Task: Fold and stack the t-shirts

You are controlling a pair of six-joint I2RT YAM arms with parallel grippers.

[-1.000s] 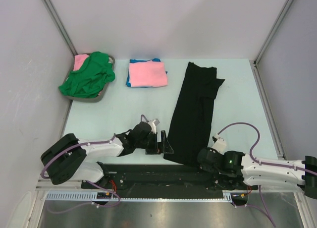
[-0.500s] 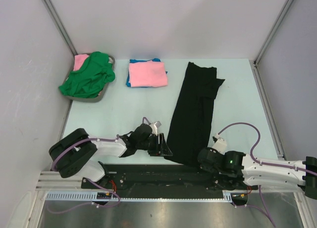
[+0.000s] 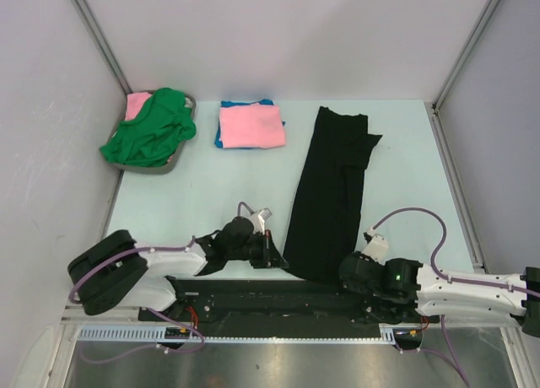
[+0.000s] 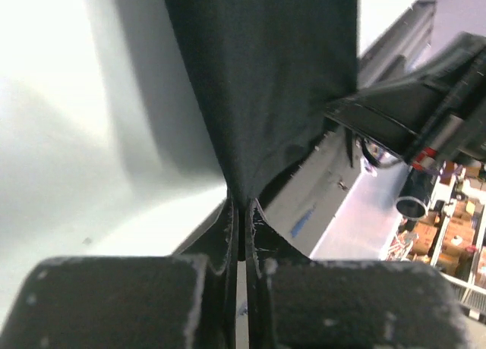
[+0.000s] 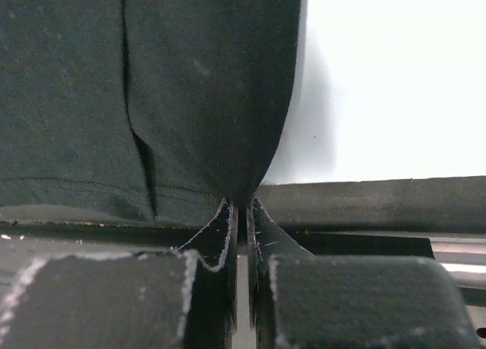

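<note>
I'm pinching both near corners of the black shirt [image 3: 333, 185], left gripper [image 4: 241, 206] and right gripper [image 5: 241, 205] clamping cloth. It's lying lengthwise on the table [image 3: 211, 185]; guessing next is lifting evenly, folding forward.
</note>
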